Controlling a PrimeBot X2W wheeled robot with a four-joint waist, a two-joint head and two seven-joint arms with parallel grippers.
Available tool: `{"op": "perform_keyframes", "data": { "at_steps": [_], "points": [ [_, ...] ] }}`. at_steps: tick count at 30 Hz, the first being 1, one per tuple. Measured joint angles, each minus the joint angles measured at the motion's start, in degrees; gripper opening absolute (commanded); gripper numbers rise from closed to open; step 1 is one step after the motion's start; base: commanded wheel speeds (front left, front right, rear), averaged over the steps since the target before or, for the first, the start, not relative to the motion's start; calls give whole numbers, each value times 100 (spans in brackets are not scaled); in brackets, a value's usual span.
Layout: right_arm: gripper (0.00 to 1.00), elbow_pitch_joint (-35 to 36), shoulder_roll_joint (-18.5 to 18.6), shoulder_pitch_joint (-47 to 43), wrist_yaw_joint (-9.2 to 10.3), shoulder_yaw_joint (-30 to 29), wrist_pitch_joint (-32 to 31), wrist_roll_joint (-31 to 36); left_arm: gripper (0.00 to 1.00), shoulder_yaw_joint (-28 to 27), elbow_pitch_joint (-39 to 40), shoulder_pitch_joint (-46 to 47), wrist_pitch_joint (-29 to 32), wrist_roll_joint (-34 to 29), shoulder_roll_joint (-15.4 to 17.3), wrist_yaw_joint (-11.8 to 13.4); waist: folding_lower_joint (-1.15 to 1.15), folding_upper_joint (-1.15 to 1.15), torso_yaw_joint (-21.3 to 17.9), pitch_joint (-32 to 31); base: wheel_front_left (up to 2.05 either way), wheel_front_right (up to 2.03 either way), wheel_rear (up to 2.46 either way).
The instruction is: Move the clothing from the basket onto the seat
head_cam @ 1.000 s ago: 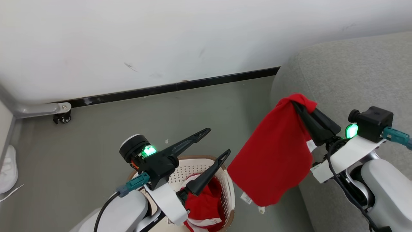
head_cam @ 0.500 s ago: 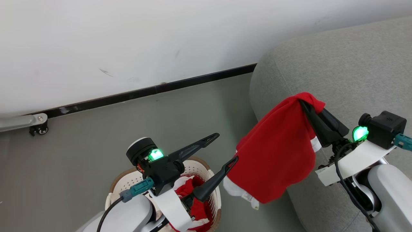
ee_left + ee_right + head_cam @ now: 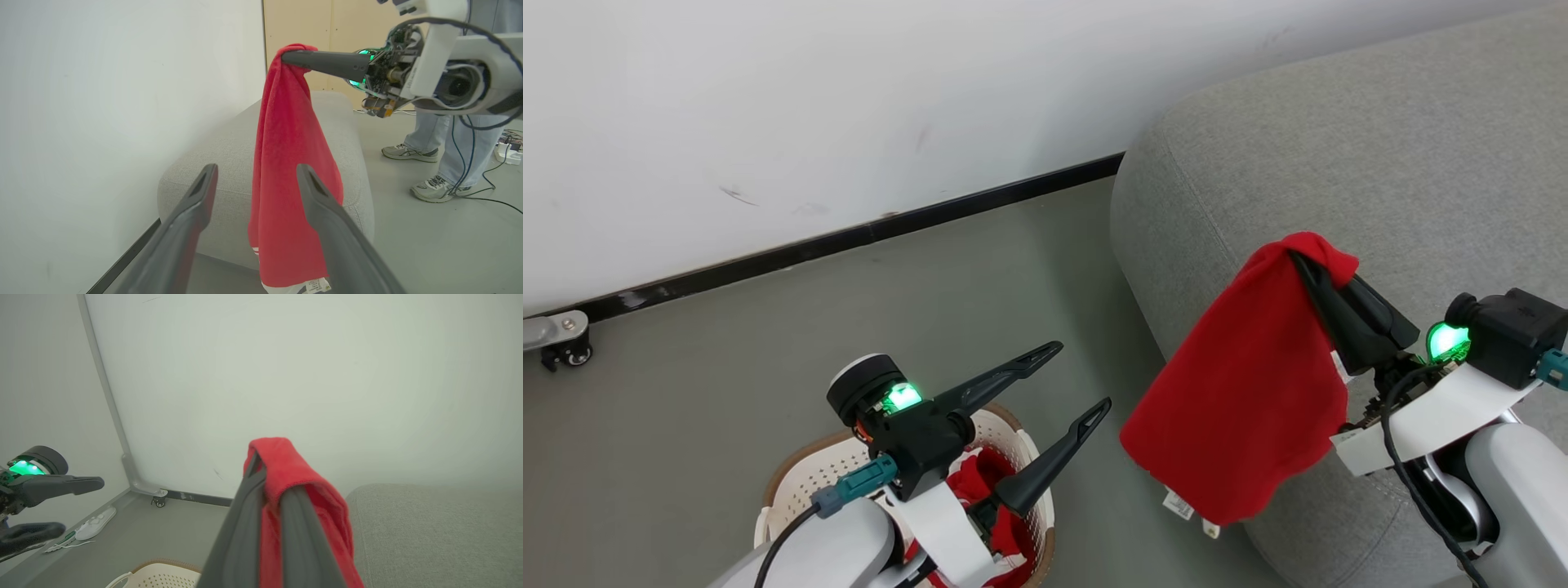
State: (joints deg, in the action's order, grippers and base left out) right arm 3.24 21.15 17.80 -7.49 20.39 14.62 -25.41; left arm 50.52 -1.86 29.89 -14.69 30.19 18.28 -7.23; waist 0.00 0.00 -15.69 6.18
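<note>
Grey floor (image 3: 768, 327) runs up to a white wall (image 3: 849, 98), and beside it bulks the grey seat (image 3: 1339, 147), cut off by our head view's right edge. We see the basket (image 3: 805, 474) only in part: our left forearm (image 3: 837, 547) covers its near side and the bottom edge crops it, so we cannot tell how many pieces the red clothing (image 3: 984, 482) inside amounts to. Our right claw (image 3: 1308, 273) is clamped on a red garment (image 3: 1250, 408), its fingertips buried in the fold. The garment hangs before the seat's corner, its white label (image 3: 1178, 504) too small to read. Our left claw (image 3: 1081, 376) gapes wide above the basket, holding nothing. Since a second ago our head has swung toward the seat, which now takes more of the view, with the basket further left. Both claws are as they were.
</note>
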Motion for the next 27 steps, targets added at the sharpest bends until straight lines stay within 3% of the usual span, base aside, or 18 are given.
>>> {"op": "perform_keyframes", "data": {
  "at_steps": [15, 27],
  "points": [
    [0, 348, 225, 405, -1, -358, 0, 153, 100, -53, 34, -10, 0, -3, 156, 0, 0, 0, -119, 218, 0, 0, 0],
    [0, 294, 793, 1143, -1, -1006, 1, 205, 100, 64, 74, -9, 3, -3, 257, 0, 0, 0, -81, 481, 0, 0, 0]
  ]
}}
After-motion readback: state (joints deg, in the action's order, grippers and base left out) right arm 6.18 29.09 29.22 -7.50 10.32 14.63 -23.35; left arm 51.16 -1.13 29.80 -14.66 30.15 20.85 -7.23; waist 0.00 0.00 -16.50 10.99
